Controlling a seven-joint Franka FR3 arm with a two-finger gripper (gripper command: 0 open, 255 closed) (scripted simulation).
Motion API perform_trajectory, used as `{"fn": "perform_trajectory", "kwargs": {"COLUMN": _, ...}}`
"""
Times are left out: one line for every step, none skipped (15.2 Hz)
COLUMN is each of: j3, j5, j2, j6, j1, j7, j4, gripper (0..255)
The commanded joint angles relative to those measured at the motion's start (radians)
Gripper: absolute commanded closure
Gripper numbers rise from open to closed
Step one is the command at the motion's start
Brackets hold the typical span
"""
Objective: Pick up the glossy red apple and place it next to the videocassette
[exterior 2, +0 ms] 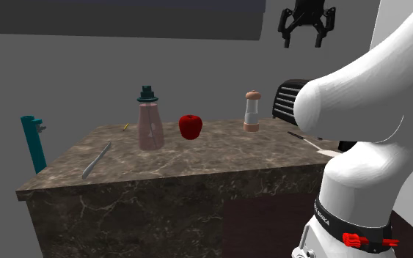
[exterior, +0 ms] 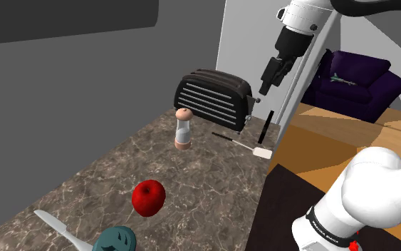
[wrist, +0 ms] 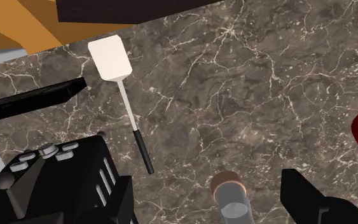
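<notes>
**A:** Second exterior view: where's the apple?

**B:** Toward the counter's far edge, between bottle and grinder. My gripper hangs high above the right end, jaws spread, empty. Reaching step; next, I judge: swing over, descend.

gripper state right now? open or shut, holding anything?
Gripper: jaws open, holding nothing. The apple sits on the counter, well below it.

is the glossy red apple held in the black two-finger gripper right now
No, the glossy red apple sits on the marbled brown countertop while the black gripper hangs open and empty high up.
</notes>
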Motion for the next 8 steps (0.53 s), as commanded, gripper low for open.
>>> {"fn": "perform_trajectory", "kwargs": {"j3": 0.000, "j5": 0.000, "j2": 0.000, "j6": 0.000, "j1": 0.000, "j7": 0.000, "j4": 0.000, "gripper": 0}}
{"fn": "perform_trajectory", "kwargs": {"j3": 0.016, "j5": 0.011, "j2": 0.009, "j6": 0.022, "j1": 0.009, "j7": 0.009, "j4": -0.011, "gripper": 0}}
{"fn": "perform_trajectory", "kwargs": {"j3": 0.032, "j5": 0.021, "j2": 0.019, "j6": 0.044, "j1": 0.018, "j7": 0.019, "j4": -0.021, "gripper": 0}}
{"fn": "perform_trajectory", "kwargs": {"j3": 0.048, "j5": 0.032, "j2": 0.030, "j6": 0.066, "j1": 0.027, "j7": 0.028, "j4": -0.031, "gripper": 0}}
{"fn": "perform_trajectory", "kwargs": {"j3": 0.065, "j5": 0.042, "j2": 0.043, "j6": 0.089, "j1": 0.036, "j7": 0.037, "j4": -0.039, "gripper": 0}}
{"fn": "perform_trajectory", "kwargs": {"j3": 0.081, "j5": 0.052, "j2": 0.056, "j6": 0.111, "j1": 0.045, "j7": 0.047, "j4": -0.046, "gripper": 0}}
{"fn": "perform_trajectory", "kwargs": {"j3": 0.098, "j5": 0.061, "j2": 0.070, "j6": 0.134, "j1": 0.054, "j7": 0.056, "j4": -0.052, "gripper": 0}}
{"fn": "perform_trajectory", "kwargs": {"j3": 0.114, "j5": 0.070, "j2": 0.085, "j6": 0.157, "j1": 0.063, "j7": 0.065, "j4": -0.058, "gripper": 0}}
